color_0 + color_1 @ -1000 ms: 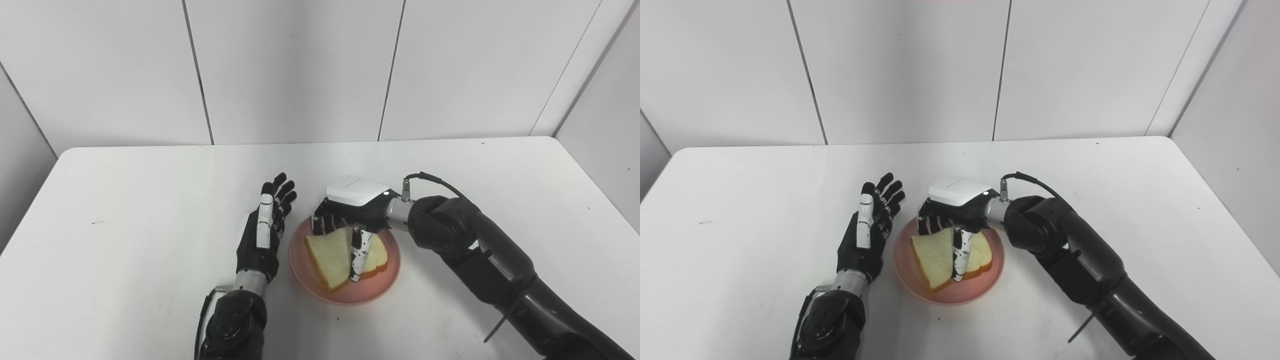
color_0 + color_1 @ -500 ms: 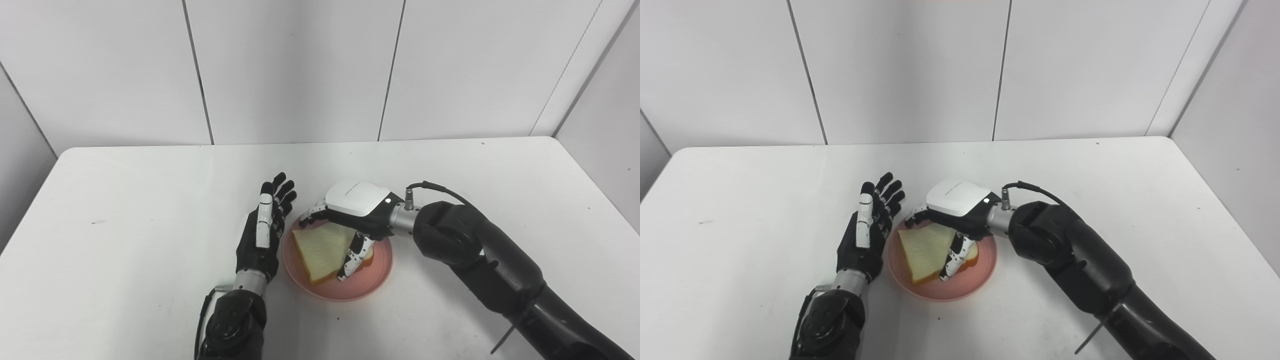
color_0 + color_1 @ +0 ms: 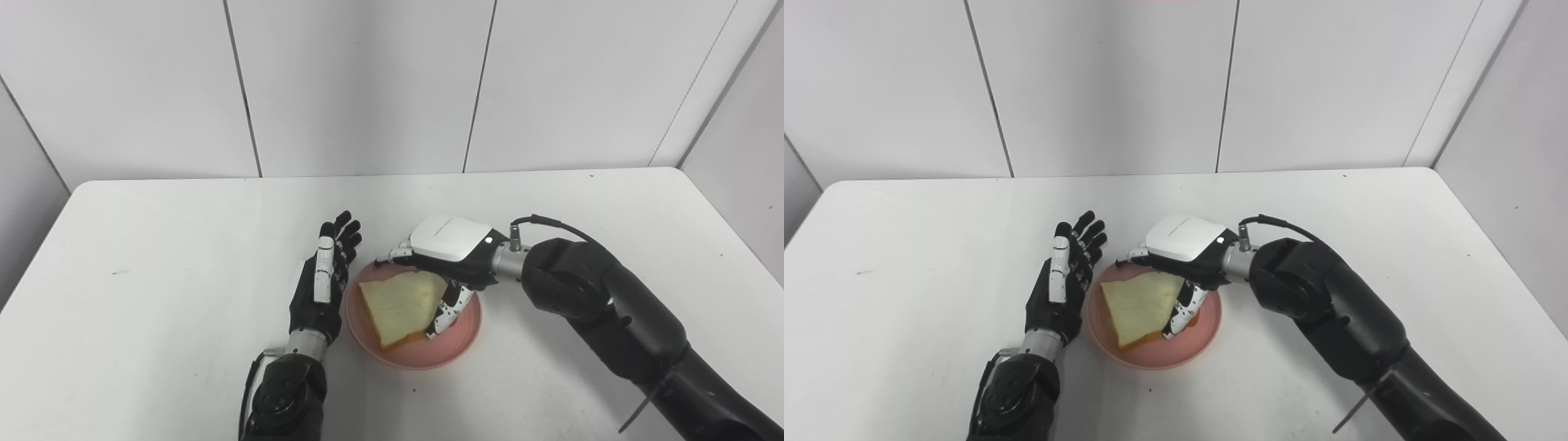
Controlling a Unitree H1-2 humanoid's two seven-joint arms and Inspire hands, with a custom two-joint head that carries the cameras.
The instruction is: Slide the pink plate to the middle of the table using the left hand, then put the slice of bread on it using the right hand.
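Left eye view, plate: mid-desk, beside my open left hand.
Bread: on plate; my right hand has let go; only withdrawing remains.

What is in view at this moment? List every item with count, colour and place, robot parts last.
Table: one, white, filling the lower frame, against the wall.
Wall panels: white, behind the table.
Pink plate: one, pink, near the table's middle.
Slice of bread: one, pale with tan crust, lying on the plate.
Left robot hand: one, black and white, open, beside the plate's left rim.
Right robot hand: one, black with white back, over the plate's far right side, fingers spread around the bread's right edge; whether they touch it is unclear.
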